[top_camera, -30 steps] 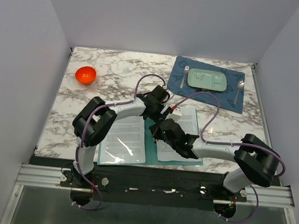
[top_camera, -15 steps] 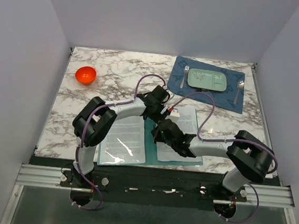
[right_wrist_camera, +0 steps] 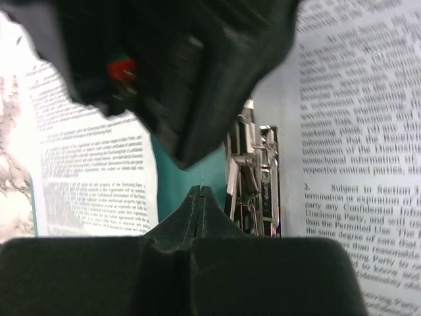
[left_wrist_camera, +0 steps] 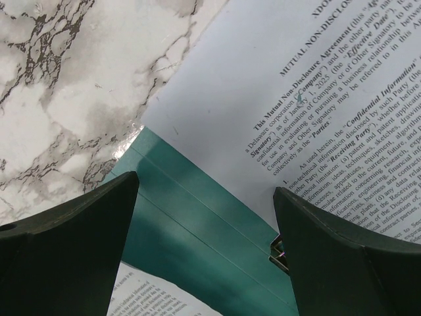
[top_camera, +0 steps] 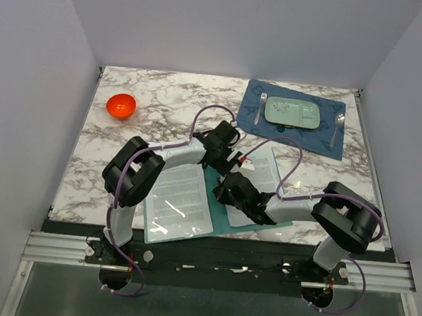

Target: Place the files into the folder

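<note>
The teal folder lies open near the table's front edge. A printed sheet in a glossy sleeve covers its left leaf and another printed sheet its right leaf. My left gripper is open and empty over the far end of the spine; its view shows the teal spine, the right sheet and the metal clip. My right gripper is shut, its tips on the teal spine beside the clip.
An orange bowl sits at the far left. A dark blue placemat at the far right carries a pale green tray, a fork and a spoon. The left arm's wrist hangs close over my right gripper.
My right gripper has come down to the spine. The folder and its sheets have turned a little, the left leaf swinging toward the front edge. The left gripper has barely moved.
</note>
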Motion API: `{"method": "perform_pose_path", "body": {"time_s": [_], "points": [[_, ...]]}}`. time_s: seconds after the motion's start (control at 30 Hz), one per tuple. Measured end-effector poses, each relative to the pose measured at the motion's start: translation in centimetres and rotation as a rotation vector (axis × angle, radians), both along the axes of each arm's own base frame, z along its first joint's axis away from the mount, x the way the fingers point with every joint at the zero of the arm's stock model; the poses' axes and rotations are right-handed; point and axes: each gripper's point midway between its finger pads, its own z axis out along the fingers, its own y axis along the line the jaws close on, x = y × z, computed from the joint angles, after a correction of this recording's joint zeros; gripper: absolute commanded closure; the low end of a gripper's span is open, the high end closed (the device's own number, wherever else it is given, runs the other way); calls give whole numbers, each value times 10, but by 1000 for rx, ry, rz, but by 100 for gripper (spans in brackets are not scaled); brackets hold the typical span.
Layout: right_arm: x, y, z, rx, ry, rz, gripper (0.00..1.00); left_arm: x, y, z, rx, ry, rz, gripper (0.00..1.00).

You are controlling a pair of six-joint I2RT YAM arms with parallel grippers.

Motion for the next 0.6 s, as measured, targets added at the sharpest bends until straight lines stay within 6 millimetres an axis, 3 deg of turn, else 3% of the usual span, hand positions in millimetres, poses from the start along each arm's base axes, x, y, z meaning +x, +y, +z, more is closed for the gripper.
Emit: {"method": "perform_pose_path", "body": {"time_s": [0.27, 0.6], "points": [[-7, -9, -10, 63, 33, -48, 99, 1, 0, 0, 4, -5, -10, 1], [3, -19, -11, 166, 44, -82, 99, 6, -3, 1, -2, -38, -34, 1]]}}
